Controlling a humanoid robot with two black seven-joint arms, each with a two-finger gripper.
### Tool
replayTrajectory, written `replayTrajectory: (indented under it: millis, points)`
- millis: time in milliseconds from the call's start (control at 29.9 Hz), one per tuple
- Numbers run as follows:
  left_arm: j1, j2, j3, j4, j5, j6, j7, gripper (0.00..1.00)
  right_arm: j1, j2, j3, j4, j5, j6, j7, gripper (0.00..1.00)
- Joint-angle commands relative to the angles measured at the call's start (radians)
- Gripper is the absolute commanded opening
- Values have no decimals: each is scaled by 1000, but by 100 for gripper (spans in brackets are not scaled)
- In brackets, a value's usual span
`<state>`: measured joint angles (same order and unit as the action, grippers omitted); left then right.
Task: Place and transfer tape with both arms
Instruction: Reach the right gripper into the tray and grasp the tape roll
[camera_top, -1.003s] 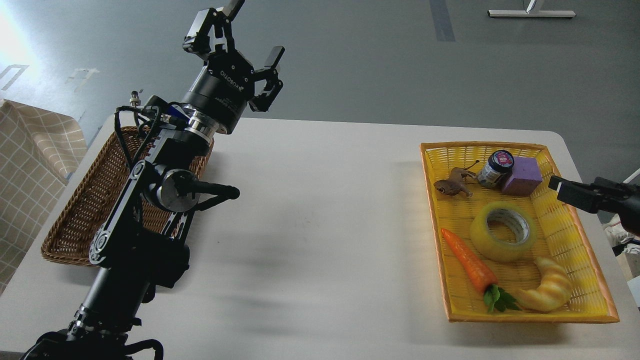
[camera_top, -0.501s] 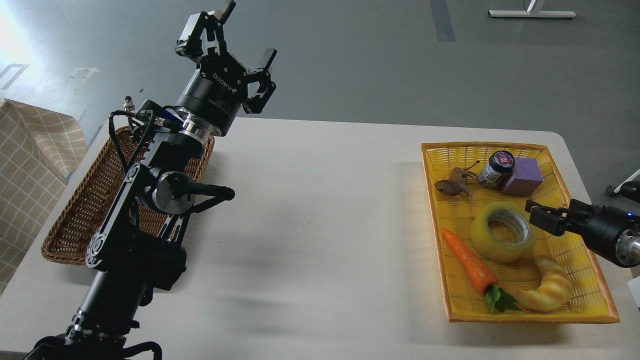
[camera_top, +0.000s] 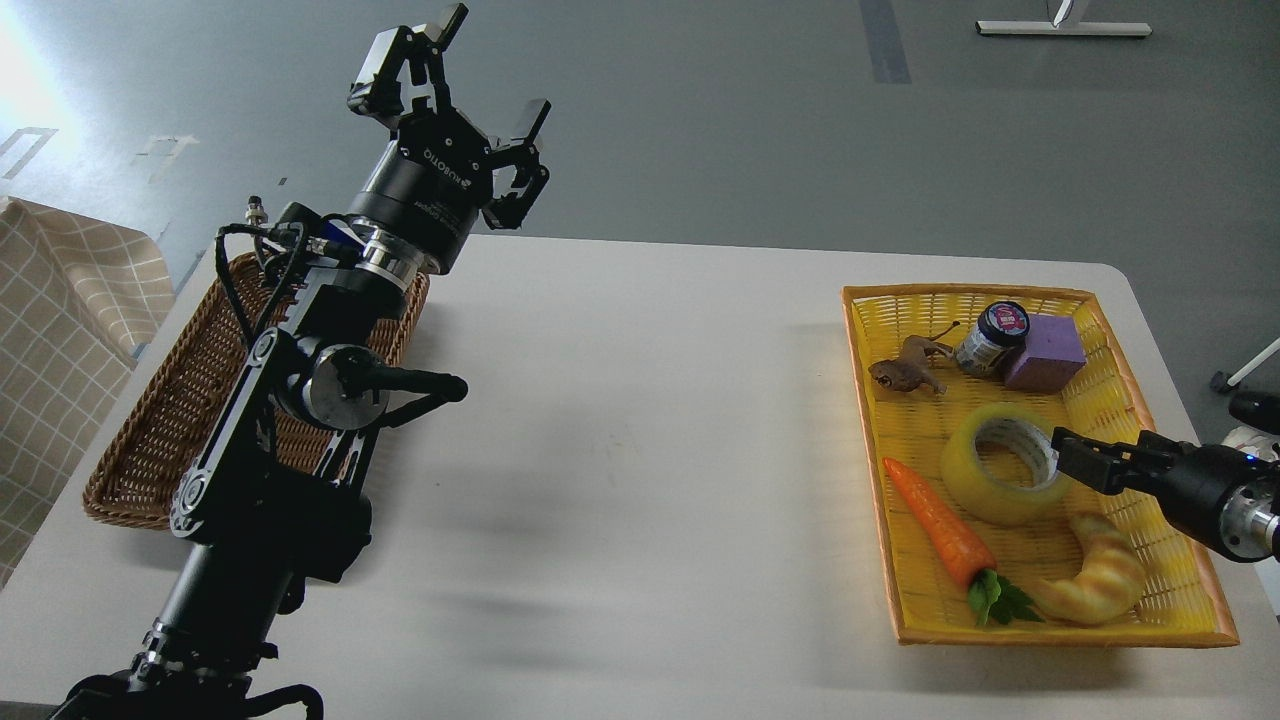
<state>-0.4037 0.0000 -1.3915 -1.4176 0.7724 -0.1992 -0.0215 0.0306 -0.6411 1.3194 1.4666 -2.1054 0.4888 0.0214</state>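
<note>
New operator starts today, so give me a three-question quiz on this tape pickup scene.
1. True or false: the tape lies in the yellow tray.
2. Which touches the tape's near side? A) jar B) croissant C) purple block
3. Fill in: the left gripper is raised with its fingers ____.

Key:
1. True.
2. B, the croissant; the jar and purple block sit farther back.
3. Open. The right gripper is at the tape's rim.

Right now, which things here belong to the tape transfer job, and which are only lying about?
For the job:
tape
right gripper
left gripper
yellow basket

Lying about:
carrot
croissant
jar
purple block
toy animal
wicker basket
</note>
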Motion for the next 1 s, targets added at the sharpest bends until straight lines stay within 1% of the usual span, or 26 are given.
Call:
replayTrajectory:
  millis: [0, 234, 435, 702, 735, 769, 969]
  points:
    - [6, 0, 0, -1, 1, 0, -2, 98, -4, 20, -2, -3, 1, 0, -1, 91]
    - [9, 0, 0, -1, 1, 0, 0, 98, -8, 54, -2, -26, 1, 0, -18, 91]
    - [11, 0, -1, -1, 1, 1, -2, 98, 2, 78, -19, -41, -1, 0, -20, 91]
    - [17, 0, -12, -1, 2, 1, -2, 98, 28, 80, -35, -54, 1, 0, -18, 89]
    - [19, 0, -24, -1, 1, 1, -2, 98, 31, 80, -48, -54, 1, 0, -18, 87]
    - [22, 0, -29, -1, -1, 1, -2, 98, 46, 78, -57, -54, 1, 0, -18, 86]
    - [25, 0, -31, -1, -1, 1, -2, 98, 91, 70, -104, -71, -4, 0, -18, 85]
